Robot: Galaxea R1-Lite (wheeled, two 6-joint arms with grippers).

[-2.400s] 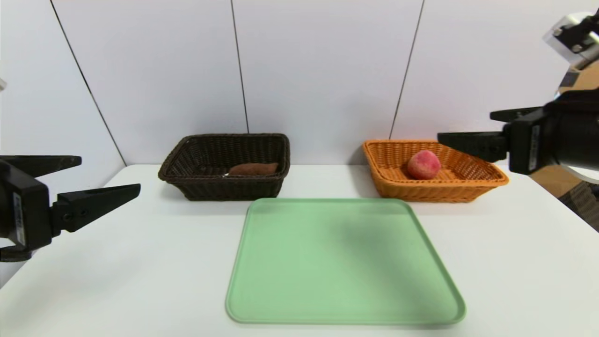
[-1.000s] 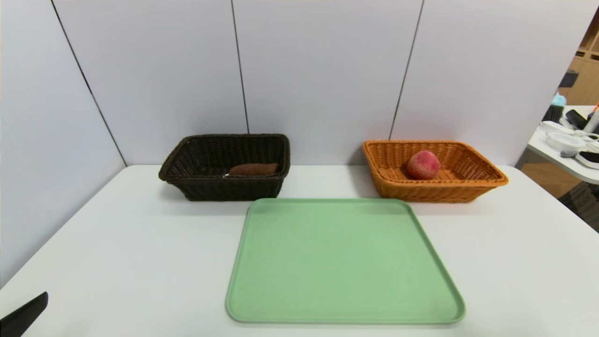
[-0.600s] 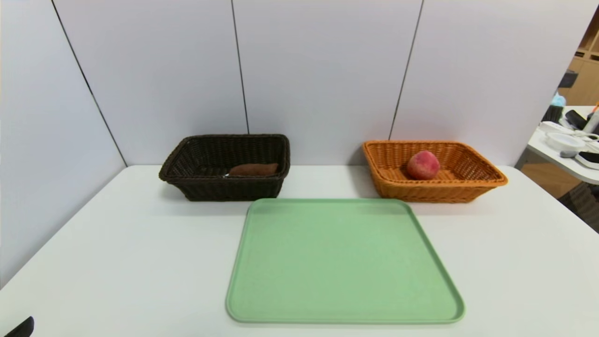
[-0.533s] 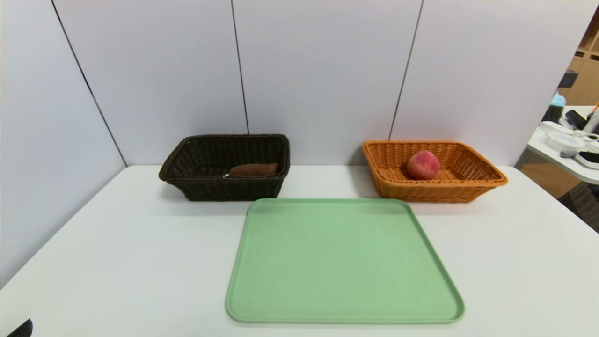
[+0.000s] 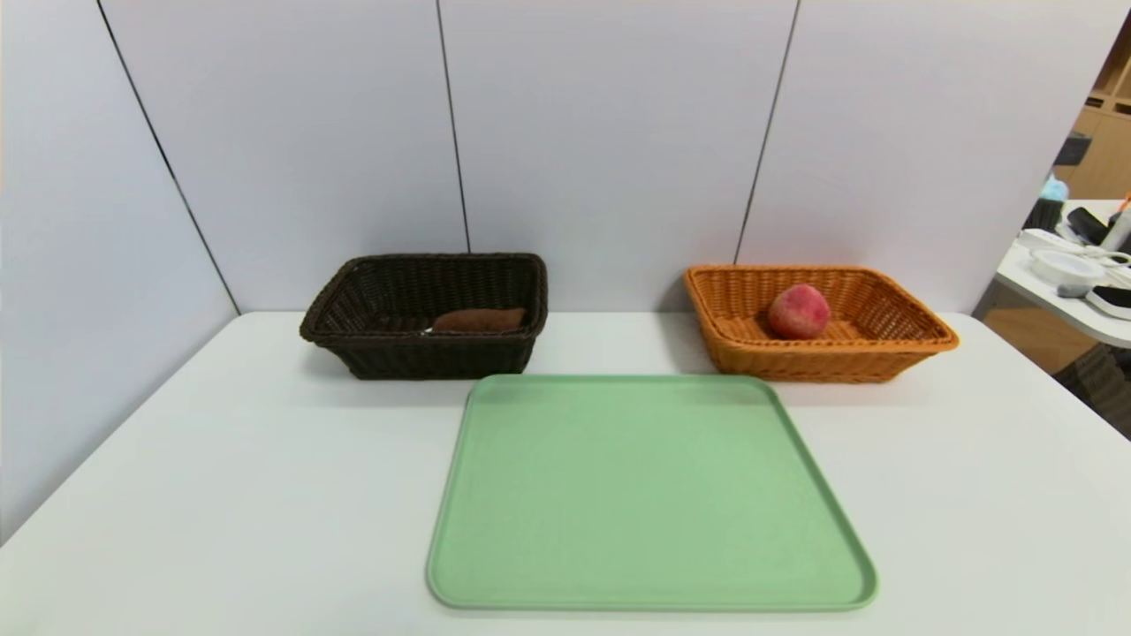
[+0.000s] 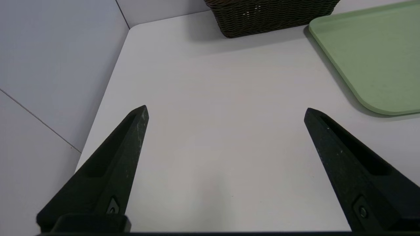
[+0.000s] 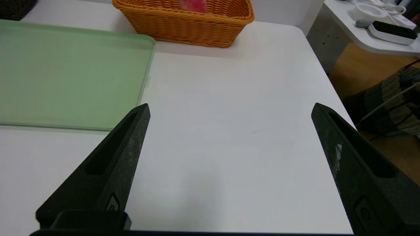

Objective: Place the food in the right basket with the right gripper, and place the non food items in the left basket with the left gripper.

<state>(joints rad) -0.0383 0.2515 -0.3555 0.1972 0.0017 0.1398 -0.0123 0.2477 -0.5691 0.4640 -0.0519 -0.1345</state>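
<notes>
A red peach [image 5: 799, 311] lies in the orange right basket [image 5: 919, 340]. In the dark brown left basket [image 5: 424, 358] lies a brown oblong item [image 5: 479, 320]. The green tray [image 5: 649, 495] in front of them holds nothing. Neither arm shows in the head view. My left gripper [image 6: 226, 111] hangs open over bare table near the front left corner, with the dark basket [image 6: 272, 19] far ahead. My right gripper [image 7: 231, 108] hangs open over bare table to the right of the tray [image 7: 65, 72], the orange basket [image 7: 187, 26] ahead.
Grey wall panels close the back and left of the white table [image 5: 221, 459]. The table's right edge [image 7: 325, 65] drops to the floor; beyond it stands another desk [image 5: 1074, 291] with small items.
Both arms have drawn back out of the head view; the left gripper's tip left the bottom left corner in the last half second. The baskets, peach and tray are unmoved.
</notes>
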